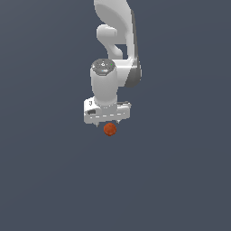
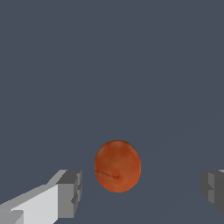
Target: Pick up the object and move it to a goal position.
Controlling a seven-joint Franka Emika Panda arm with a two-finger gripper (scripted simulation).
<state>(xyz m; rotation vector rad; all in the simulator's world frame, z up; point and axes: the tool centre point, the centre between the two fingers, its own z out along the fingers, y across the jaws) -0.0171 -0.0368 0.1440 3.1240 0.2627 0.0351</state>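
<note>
**Open room all round the ball**

The tool [image 1: 108, 122] hangs with its fingers [image 2: 70, 192] spread wide, and the orange-red ball [image 2: 117, 166] sits in the gap with free space on both sides. The only thing in the tool's way is the ball itself; the grey table [image 1: 45, 180] around it offers open passage on every side.
</note>
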